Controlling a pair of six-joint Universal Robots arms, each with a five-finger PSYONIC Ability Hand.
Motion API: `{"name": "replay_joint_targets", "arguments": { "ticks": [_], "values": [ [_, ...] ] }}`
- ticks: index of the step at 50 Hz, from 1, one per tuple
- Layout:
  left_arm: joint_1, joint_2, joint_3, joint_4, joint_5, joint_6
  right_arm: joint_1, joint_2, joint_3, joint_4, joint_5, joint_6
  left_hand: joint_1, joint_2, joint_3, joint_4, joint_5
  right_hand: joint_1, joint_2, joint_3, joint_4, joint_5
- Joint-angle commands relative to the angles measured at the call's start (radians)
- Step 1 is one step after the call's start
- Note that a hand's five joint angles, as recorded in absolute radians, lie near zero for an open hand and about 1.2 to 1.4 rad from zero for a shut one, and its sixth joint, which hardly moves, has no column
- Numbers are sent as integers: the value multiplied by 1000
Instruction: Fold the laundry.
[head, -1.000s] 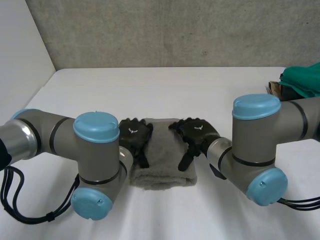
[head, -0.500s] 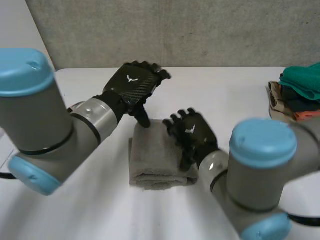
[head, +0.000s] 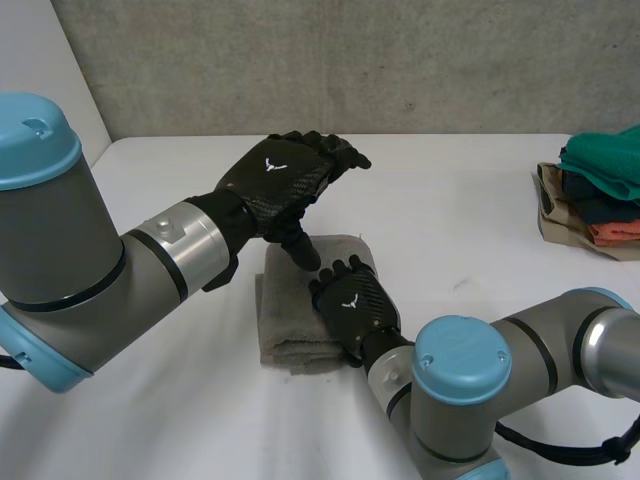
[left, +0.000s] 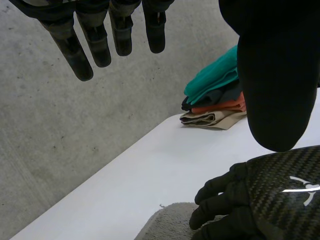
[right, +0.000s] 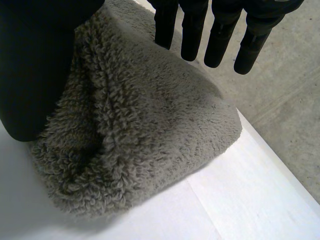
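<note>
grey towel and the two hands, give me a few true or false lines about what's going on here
1. The towel lies folded on the table. True.
2. The left hand grips the towel. False: it hovers over the towel's far end with its fingers straight, holding nothing.
3. The right hand rests on the towel. True.
4. The stack of clothes sits on the towel. False: it stands apart, at the table's edge on the robot's right.
5. A green piece tops that stack. True.
</note>
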Motion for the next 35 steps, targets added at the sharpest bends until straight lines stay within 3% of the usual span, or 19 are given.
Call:
{"name": "replay_joint_targets", "arguments": {
  "ticks": [1,6,10,25,35],
  "values": [
    [1,-3,0,0,0,-1,-1,11,-16,-3,-4,11,33,47,44,51,41,183,202,186,187,204],
    [1,-3,0,0,0,-1,-3,14,-34,-9,-43,16,36,49,47,54,44,576,595,579,580,597],
    [2,-5,-1,0,0,-1,-14,20,-53,-21,-82,19,36,50,47,54,44,1023,1042,1026,1026,1043],
    [15,18,3,2,-1,-11,-119,8,-232,-53,-100,43,42,55,53,60,50,1031,1050,1034,1034,1052],
    [21,57,2,6,-1,-24,-357,-127,-493,-104,-183,192,51,64,62,69,59,1031,1050,1034,1034,1052]
  ]
}}
